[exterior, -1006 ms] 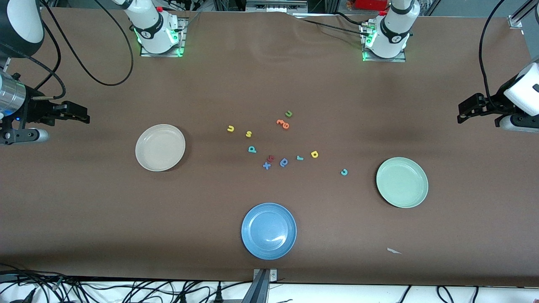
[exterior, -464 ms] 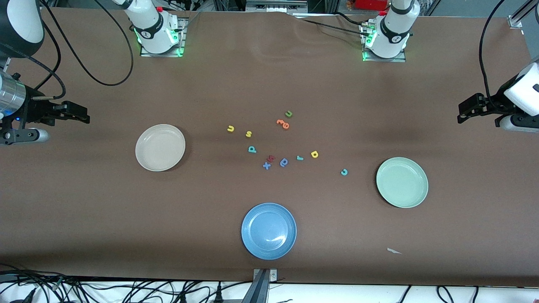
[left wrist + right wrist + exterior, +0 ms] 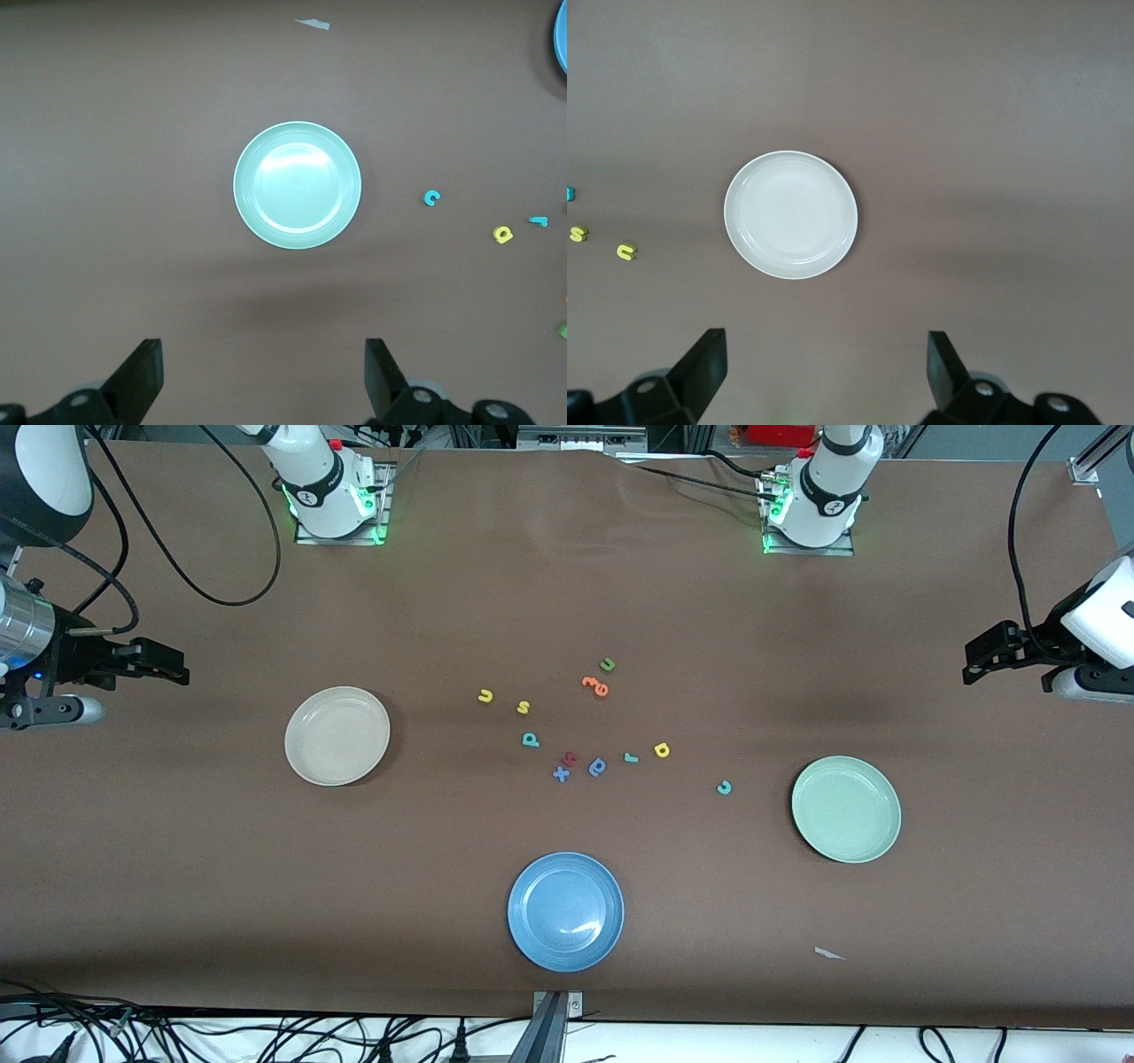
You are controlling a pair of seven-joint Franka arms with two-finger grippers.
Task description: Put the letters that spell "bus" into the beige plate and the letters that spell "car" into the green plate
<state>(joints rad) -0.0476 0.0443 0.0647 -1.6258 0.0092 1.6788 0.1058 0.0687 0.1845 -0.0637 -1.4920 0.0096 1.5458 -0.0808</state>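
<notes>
The beige plate (image 3: 337, 735) (image 3: 790, 214) lies empty toward the right arm's end, the green plate (image 3: 846, 809) (image 3: 297, 185) empty toward the left arm's end. Between them lie the yellow "u" (image 3: 485, 696), yellow "s" (image 3: 524, 708), teal "b" (image 3: 530, 740), teal "r" (image 3: 631, 758), yellow "a" (image 3: 662, 750) and teal "c" (image 3: 724, 786). My right gripper (image 3: 182, 673) (image 3: 826, 343) hangs open and holds nothing, high over bare table beside the beige plate. My left gripper (image 3: 968, 666) (image 3: 263, 347) hangs open and holds nothing, high beside the green plate.
A blue plate (image 3: 565, 911) sits near the front edge. Among the letters lie a green "u" (image 3: 607, 664), orange letters (image 3: 596, 685), a dark blue round-bowled letter (image 3: 598, 767), a blue "x" (image 3: 561, 774) and a red letter (image 3: 570, 759). A paper scrap (image 3: 828, 954) lies near the front edge.
</notes>
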